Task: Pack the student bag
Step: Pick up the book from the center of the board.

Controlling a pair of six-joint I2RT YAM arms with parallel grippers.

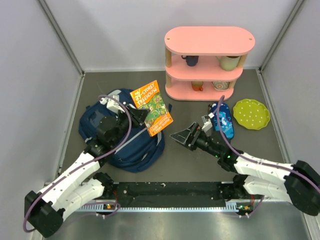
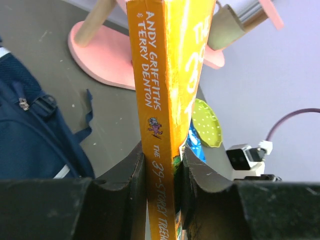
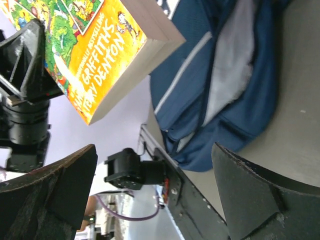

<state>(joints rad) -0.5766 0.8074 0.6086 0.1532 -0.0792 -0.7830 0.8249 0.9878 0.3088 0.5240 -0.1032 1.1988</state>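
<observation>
Navy student bag (image 1: pixel 137 150), open, lying flat

I had the top camera high behind the rig, facing down, left wrist close against the book (image 2: pixel 161 100) — shared with right wrist, alongside the student bag (image 3: pixel 260 115).

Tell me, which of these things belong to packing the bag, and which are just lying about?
For the job: bag, book held by the left gripper, probably the pencil case.
Lying about: shelf, cups on it, green plate.
</observation>
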